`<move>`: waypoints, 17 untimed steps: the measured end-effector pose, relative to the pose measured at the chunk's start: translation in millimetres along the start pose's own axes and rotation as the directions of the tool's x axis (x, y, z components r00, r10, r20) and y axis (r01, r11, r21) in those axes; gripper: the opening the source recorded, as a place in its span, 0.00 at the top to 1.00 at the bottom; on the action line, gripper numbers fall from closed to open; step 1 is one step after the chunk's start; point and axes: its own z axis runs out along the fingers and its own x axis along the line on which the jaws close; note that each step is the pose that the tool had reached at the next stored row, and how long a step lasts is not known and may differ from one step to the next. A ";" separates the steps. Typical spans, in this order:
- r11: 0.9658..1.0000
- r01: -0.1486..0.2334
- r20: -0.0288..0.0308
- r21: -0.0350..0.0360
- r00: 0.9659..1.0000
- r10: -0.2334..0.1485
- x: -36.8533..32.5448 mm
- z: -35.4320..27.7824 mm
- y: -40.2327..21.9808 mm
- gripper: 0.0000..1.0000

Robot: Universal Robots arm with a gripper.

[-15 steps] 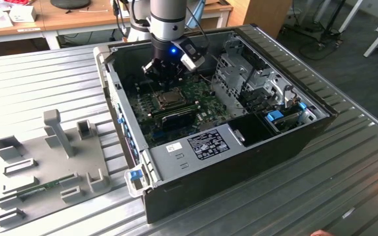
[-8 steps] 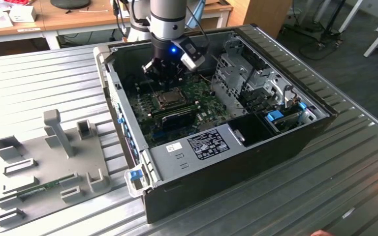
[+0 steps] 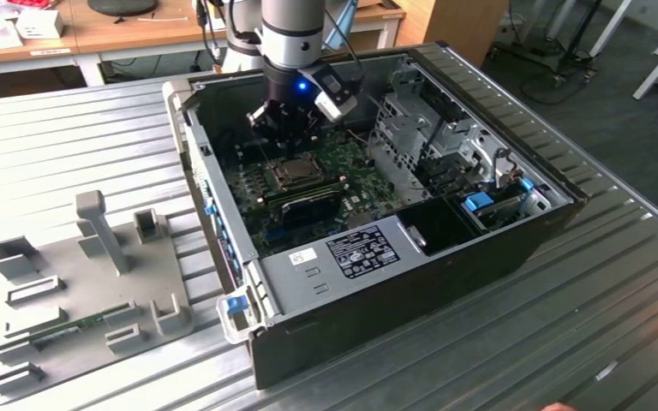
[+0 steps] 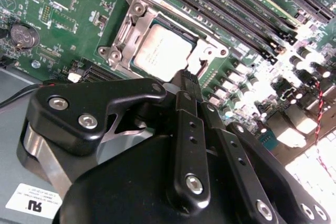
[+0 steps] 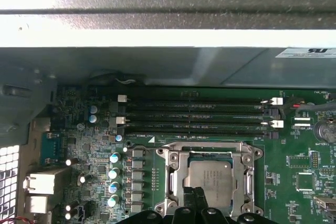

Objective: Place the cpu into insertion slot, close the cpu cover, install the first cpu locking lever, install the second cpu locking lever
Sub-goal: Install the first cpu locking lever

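Gripper nearest, fingers pressed together, nothing between, tips at edge of cpu cover. Open computer case on ribbed metal tabletop. Green motherboard inside. Insertion slot beside memory slots. Cover lies flat; cpu seated within its cut-out.

Bench: I log a ribbed metal table, grey.
Behind: wooden desks.
Floor: dark grey.
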 end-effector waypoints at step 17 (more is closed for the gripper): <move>1.000 0.000 -0.001 0.000 1.000 0.000 0.0 -3.2 0.1 0.89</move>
